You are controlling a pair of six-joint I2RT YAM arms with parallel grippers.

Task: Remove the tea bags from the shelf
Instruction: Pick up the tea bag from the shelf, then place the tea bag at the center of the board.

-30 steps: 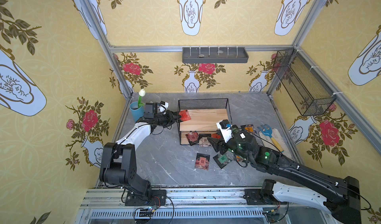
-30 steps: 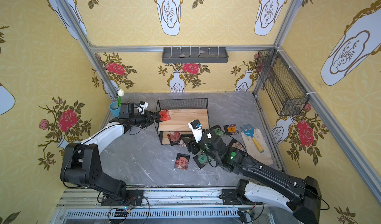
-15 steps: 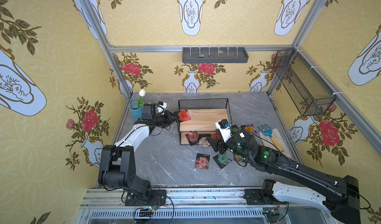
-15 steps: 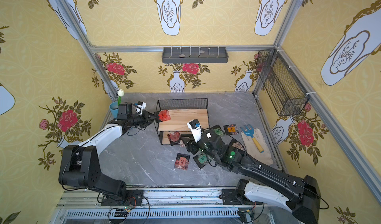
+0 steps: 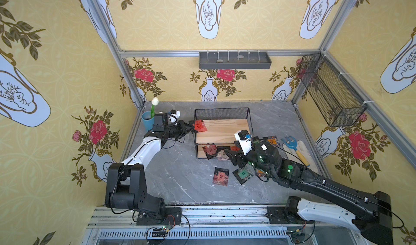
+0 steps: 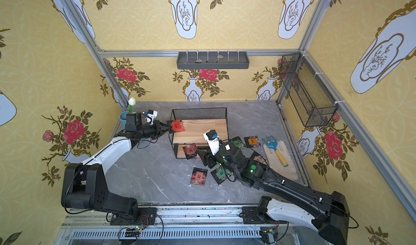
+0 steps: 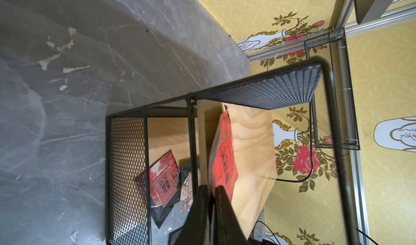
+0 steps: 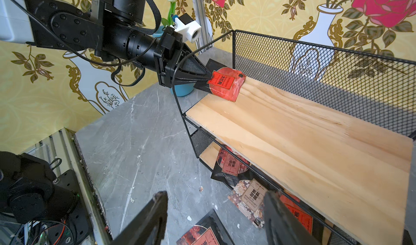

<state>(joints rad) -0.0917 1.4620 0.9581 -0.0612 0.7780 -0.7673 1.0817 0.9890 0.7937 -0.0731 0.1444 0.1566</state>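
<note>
Tea bags with red and beige labels lie overlapping on the lower board of the shelf. The upper board holds one red tea bag at its left end, tilted, with a dark printed label, its edge pinched by the closed left gripper. More sachets lie on the table in front of the shelf. The right gripper hovers over them, fingers wide apart and empty.
</note>
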